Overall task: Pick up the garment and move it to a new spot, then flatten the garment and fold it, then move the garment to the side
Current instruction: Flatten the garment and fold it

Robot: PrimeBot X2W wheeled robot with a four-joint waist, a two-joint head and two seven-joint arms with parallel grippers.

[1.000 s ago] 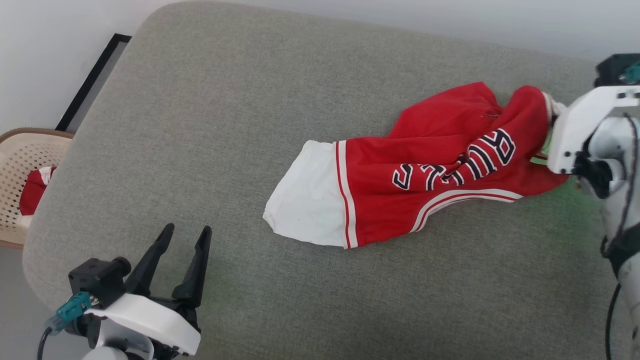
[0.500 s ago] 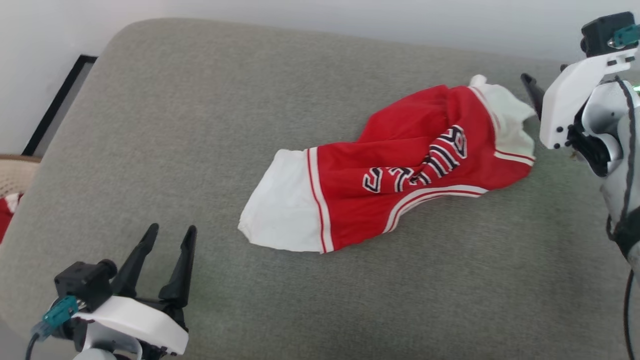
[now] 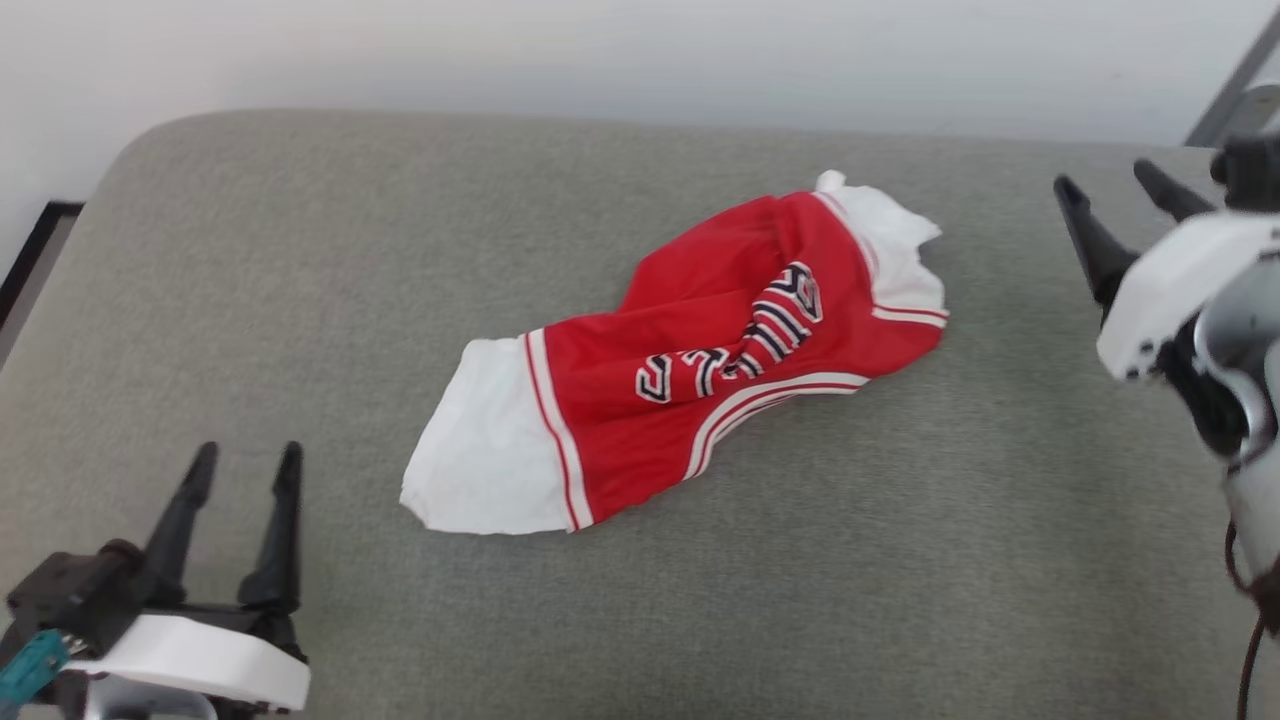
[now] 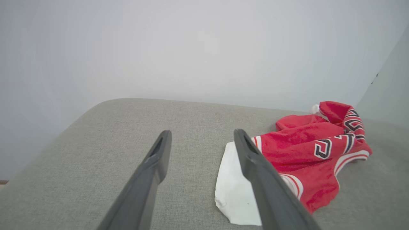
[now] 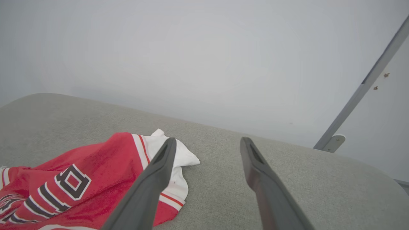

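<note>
The garment (image 3: 690,360), a red jersey with white sleeves, stripe trim and black lettering, lies crumpled and twisted in the middle of the grey cushion (image 3: 900,560). One white sleeve (image 3: 480,470) spreads flat at its lower left, the other bunches at its upper right. My left gripper (image 3: 245,462) stands open at the lower left, well apart from the near sleeve. My right gripper (image 3: 1105,185) stands open at the right, a short way off the garment's far sleeve. The garment (image 4: 316,153) shows right of my left fingers, and the garment (image 5: 83,185) lies left of my right fingers.
A pale wall (image 3: 600,50) runs behind the cushion. A grey metal bar (image 5: 364,86) slants against the wall at the far right. A dark frame edge (image 3: 30,250) shows at the far left. Bare cushion lies in front of and left of the garment.
My right gripper let go of the garment's right end and drew back, open. The released end dropped onto the cushion. The head camera turned, shifting the whole picture leftward.
</note>
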